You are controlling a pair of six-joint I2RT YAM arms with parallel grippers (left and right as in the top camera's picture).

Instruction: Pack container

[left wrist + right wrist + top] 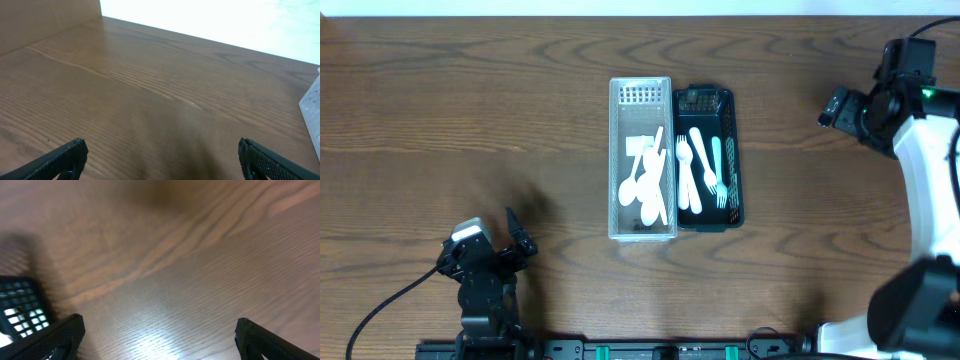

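A clear plastic container (617, 150) stands mid-table and holds white plastic spoons (642, 187). Touching its right side is a black basket (733, 165) with white forks. My left gripper (520, 235) is open and empty at the front left, far from both. My right gripper (835, 105) is open and empty at the far right, away from the basket. The left wrist view shows bare wood between the open jaws (160, 157) and the container's corner (312, 102) at the right edge. The right wrist view shows the basket's corner (20, 305) left of the open jaws (160, 335).
The brown wooden table (470, 120) reaches a white far edge (620, 8) at the top. A black rail (650, 350) with the arm bases runs along the front edge.
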